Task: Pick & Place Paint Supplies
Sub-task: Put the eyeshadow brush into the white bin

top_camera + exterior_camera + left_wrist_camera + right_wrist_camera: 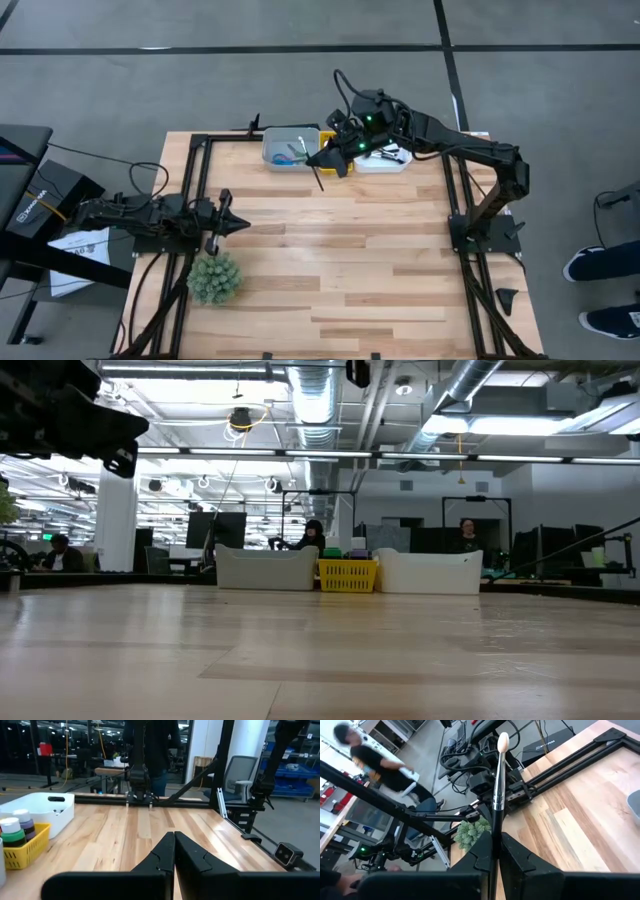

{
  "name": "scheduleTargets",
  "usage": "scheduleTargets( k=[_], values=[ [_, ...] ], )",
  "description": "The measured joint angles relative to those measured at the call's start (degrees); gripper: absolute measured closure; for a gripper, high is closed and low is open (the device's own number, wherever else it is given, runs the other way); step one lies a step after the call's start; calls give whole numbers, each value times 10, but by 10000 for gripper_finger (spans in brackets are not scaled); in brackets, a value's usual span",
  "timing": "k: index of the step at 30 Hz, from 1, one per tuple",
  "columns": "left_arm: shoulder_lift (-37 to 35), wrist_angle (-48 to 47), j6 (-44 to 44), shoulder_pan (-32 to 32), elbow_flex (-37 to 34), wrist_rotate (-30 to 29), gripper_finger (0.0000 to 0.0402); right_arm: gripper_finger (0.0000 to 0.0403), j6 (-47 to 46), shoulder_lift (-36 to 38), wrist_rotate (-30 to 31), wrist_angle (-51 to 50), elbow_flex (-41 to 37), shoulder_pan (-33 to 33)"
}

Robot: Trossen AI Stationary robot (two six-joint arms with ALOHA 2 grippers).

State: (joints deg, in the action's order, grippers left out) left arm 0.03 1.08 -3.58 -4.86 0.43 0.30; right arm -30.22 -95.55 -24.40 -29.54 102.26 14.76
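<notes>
right end effector [495,851] clenched on thin dark-handled pale-tipped brush [498,785] above yellow tray [327,138] | brush likely light, stiff, slippery; grip mid-handle | left end effector [174,852] clenched empty

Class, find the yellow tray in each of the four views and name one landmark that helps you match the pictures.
High view: yellow tray at the table's far edge, between the grey and white trays, partly under the right gripper.
Low view: centre, between two pale trays.
Left wrist view: left edge, holding paint bottles.
Right wrist view: not in it.
Shared landmark: the white tray beside it.
</notes>
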Motion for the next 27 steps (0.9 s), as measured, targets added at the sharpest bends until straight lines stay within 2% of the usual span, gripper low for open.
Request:
scheduleTargets(
  k=[5, 19, 27],
  values=[
    [6, 0, -55, 0, 0, -1, 401, 390, 16, 0, -11, 0, 0, 0],
    [58, 43, -57, 0, -1, 1, 401, 390, 117, 0, -9, 34, 0, 36],
    [81, 44, -57, 0, -1, 0, 401, 390, 201, 0, -8, -13, 0, 75]
  ],
)
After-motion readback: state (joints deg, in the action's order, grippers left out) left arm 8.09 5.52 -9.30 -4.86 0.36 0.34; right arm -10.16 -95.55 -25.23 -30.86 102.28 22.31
